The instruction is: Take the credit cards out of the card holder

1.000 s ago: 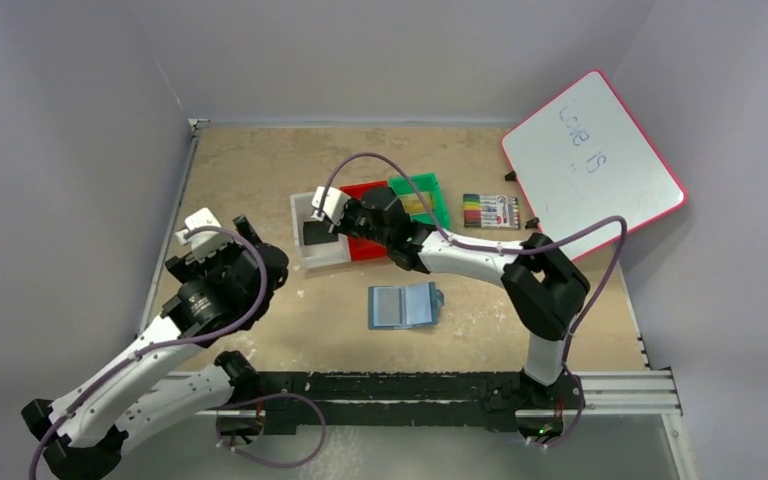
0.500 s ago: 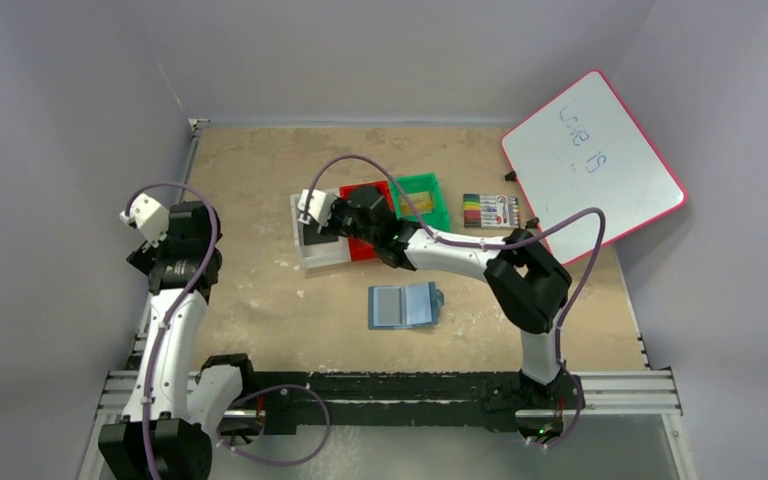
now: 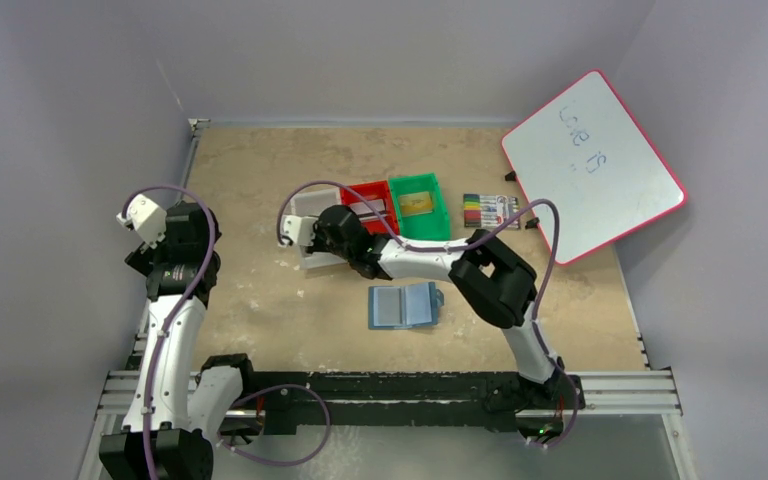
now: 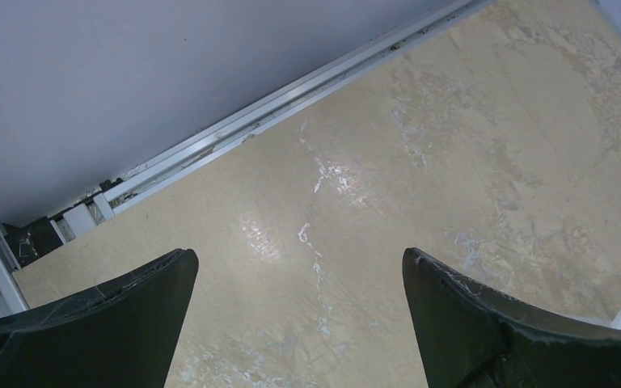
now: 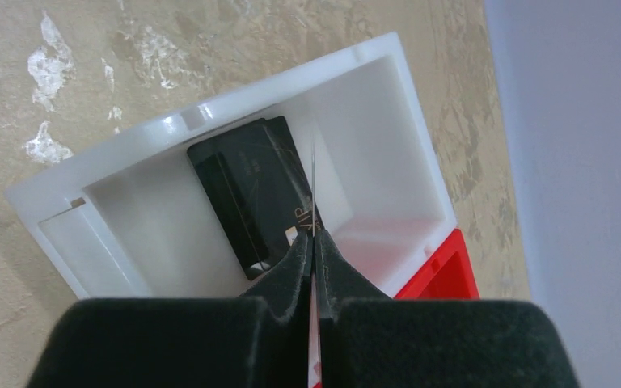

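Near edge: both arm bases sit on the rail [image 3: 410, 390] at 6 o'clock of the counter [image 3: 260, 300].

The card holder [image 3: 405, 305] lies opened flat, pale pockets up, just past the middle of that rail; the right arm's elbow stands just beside it at 3 o'clock, and the forearm crosses above the counter at its 12 o'clock.

The left hand [image 4: 299, 267] hangs over bare counter at 9 o'clock of the holder, close to the left wall; its jaws stand spread wide with nothing between them; a metal edge strip [image 4: 291, 105] runs along the foot of that wall.

The right hand [image 5: 313, 238] is over the white bin [image 5: 372, 121], at 11 o'clock of the holder; its jaws are pressed together on a thin card [image 5: 313, 186] seen edge-on, face unreadable; a black card [image 5: 251, 194] lies slanted inside the bin beneath it.

The red bin [image 3: 365, 192] touches the white bin at its 3 o'clock side; the green bin [image 3: 438, 205] adjoins the red one and carries a gold card [image 3: 417, 204].

The marker pack [image 3: 490, 211] lies near the green bin at 3 o'clock; the whiteboard [image 3: 595, 165] leans at the right wall, at 2 o'clock of the holder.

Open counter runs from the bins to the far wall at 12 o'clock, and between the holder and the left arm.
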